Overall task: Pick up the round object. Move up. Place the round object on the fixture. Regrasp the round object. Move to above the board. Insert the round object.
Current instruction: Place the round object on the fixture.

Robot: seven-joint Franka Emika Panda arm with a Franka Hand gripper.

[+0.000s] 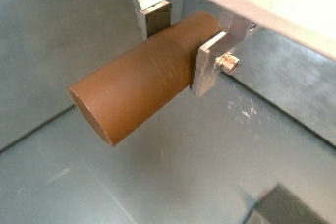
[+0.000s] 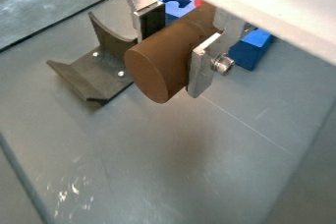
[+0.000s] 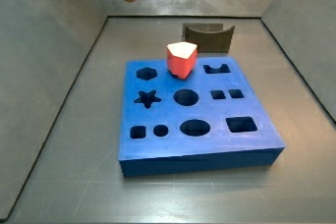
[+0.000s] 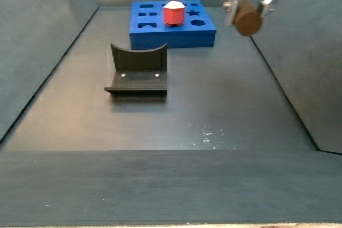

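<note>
dark grey floor boxed in by grey walls. on it, the blue board, cut with star, hexagon, circle, square and arch holes. a red-and-white faceted block upright in the board's far row, beside the hexagon hole. beyond the board's far edge, apart from it, the fixture, notch upward; seen also in a side view and in a wrist view.

high above the floor, off the board and to one side of the fixture, the gripper, clamped on the round object. in both wrist views the brown peg pinched crosswise between silver fingers, one round end jutting free, touching nothing below.
</note>
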